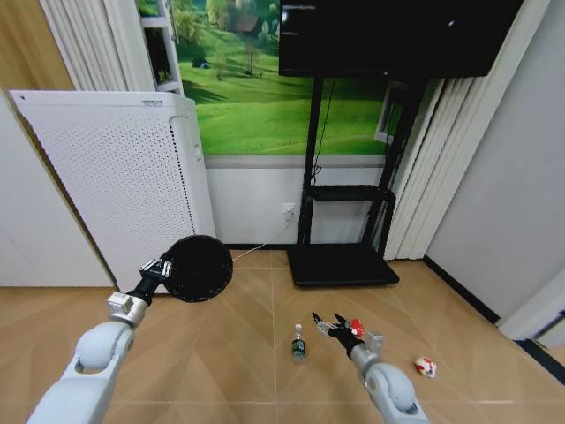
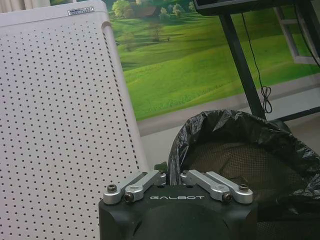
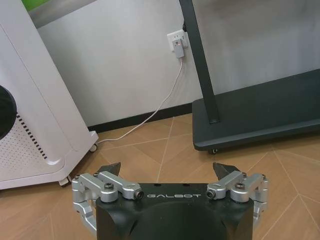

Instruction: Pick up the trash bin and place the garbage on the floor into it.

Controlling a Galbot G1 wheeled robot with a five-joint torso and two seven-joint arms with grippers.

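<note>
The left end effector (image 1: 160, 268) is clamped on the rim of the small black round mesh trash bin (image 1: 198, 268), lined with a black plastic bag, and holds it up off the floor in front of the tall white perforated air purifier (image 1: 115, 168); from the left wrist its links sit drawn in against the bag's edge; the right end effector (image 1: 331, 323) hangs low over the wooden herringbone floor (image 1: 229, 353) with its dark tips spread wide and nothing between them; just beside it lies a small red wad (image 1: 356, 327), a small green bottle with a pale cap (image 1: 299, 344) a little to its left, and a red-and-white wad (image 1: 425, 366) farther right; the step in hand looks to be the first pick of litter; to do it well I'd say straddle the red wad squarely before closing, keep the tips off the boards, and hold the bin level with its mouth reachable; behind stands a black television stand (image 1: 344, 256).
</note>
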